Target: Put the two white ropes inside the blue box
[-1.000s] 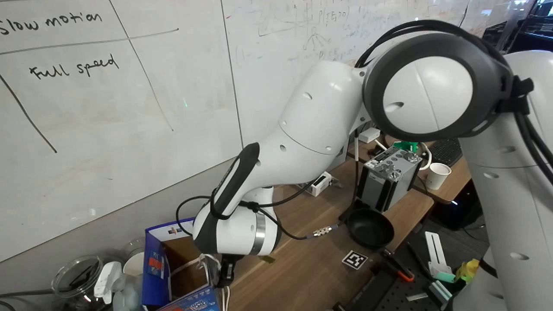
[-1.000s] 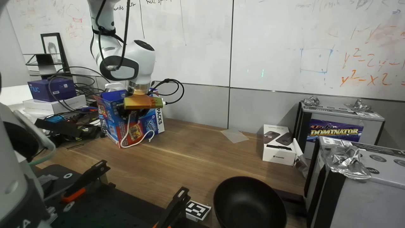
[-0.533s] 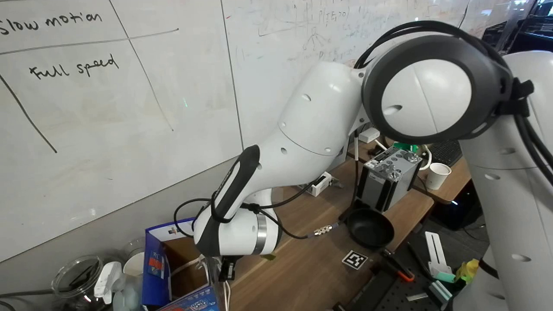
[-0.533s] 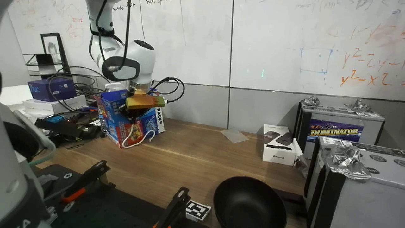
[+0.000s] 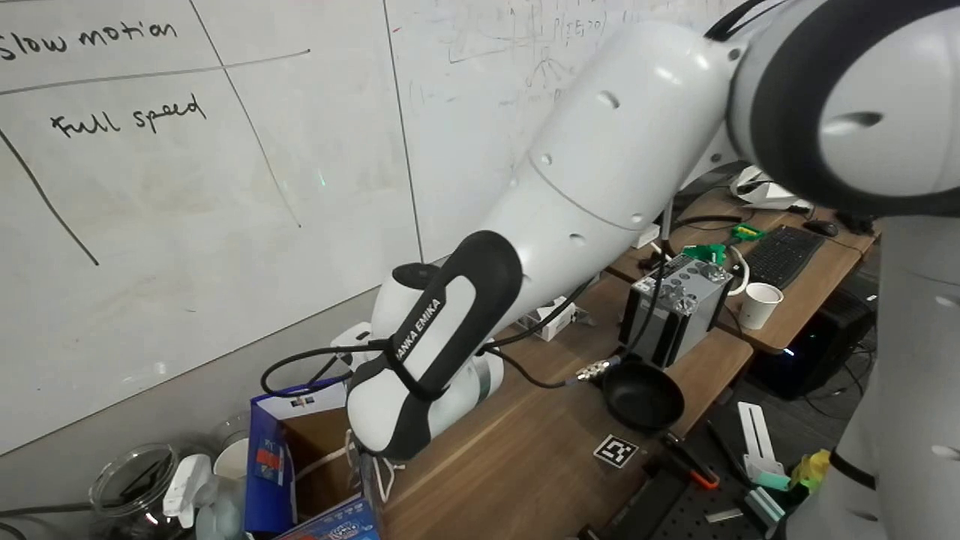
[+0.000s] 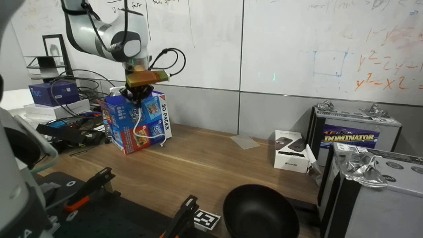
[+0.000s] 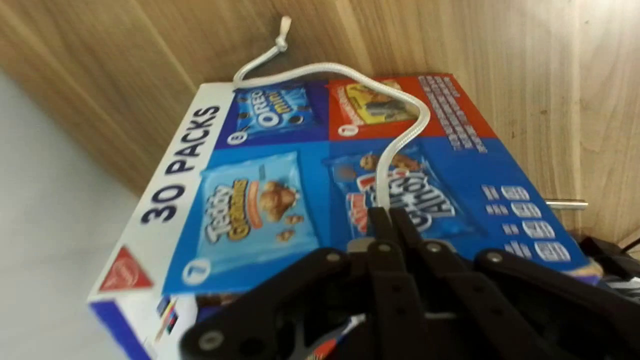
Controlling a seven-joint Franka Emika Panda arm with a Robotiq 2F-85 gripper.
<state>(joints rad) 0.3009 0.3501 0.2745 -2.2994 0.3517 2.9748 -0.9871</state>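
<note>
A white rope (image 6: 138, 122) hangs from my gripper (image 6: 138, 100), which is shut on it. The gripper stands at the height of the blue box's (image 6: 124, 115) upper edge, on the front printed side. In the wrist view the rope (image 7: 382, 185) comes out between the closed fingertips (image 7: 377, 222) and curves down the box front (image 7: 310, 145). Its knotted end lies on the table. Within the open box, a length of white rope (image 5: 322, 463) shows in an exterior view, with more by the rim; whether these belong to one rope I cannot tell. The arm hides the gripper there.
Glass jars (image 5: 135, 472) and a spray bottle (image 5: 214, 510) stand beside the box. A black pan (image 6: 261, 211), a white phone box (image 6: 290, 152) and grey device boxes (image 6: 357, 125) are on the table. Clamps (image 6: 96, 181) rise at the near edge. The whiteboard wall (image 6: 205, 109) lies behind.
My gripper has shut on the rope and risen from before the upper part of the box to its upper edge. The rope's hanging part has been drawn up, and its loose end has shifted slightly.
</note>
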